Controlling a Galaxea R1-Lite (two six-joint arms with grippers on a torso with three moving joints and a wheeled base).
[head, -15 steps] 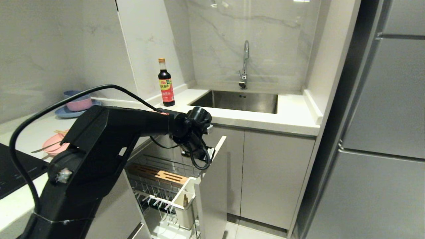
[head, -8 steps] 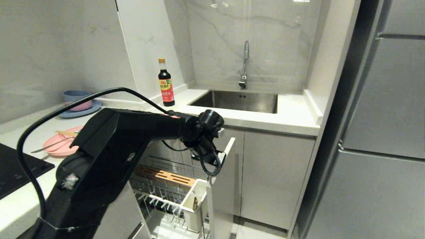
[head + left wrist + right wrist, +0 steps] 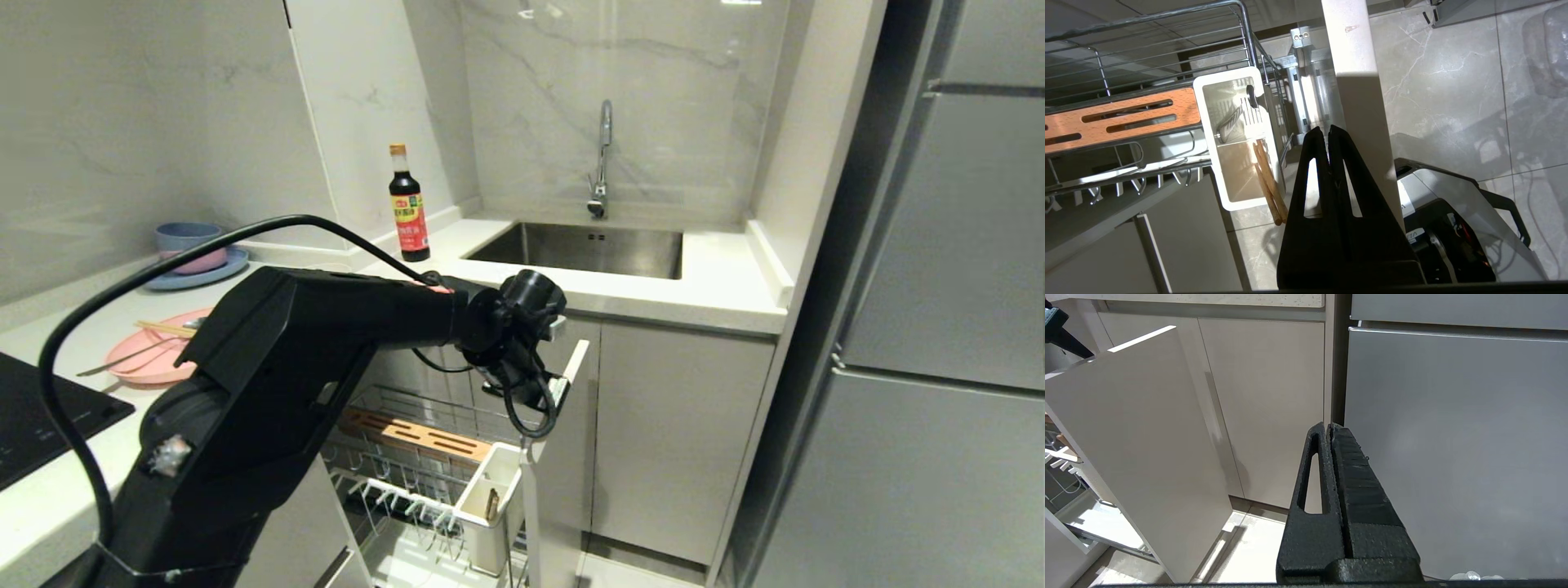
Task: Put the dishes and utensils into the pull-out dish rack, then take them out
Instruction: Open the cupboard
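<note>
Chrome wire pull-out dish rack (image 3: 424, 457) open; wooden chopsticks (image 3: 1267, 181) in its white caddy (salmon-pink plate (image 3: 151, 359) left on counter, mid-left). Left gripper (image 3: 1327, 131) fingers closed, empty.

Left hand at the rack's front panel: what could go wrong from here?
1. The left hand is shut, its tips over the front panel top edge rather than clamped on it; it could slip off.
2. Chopsticks lean out over the caddy rim; a jolt might tip them out.
</note>
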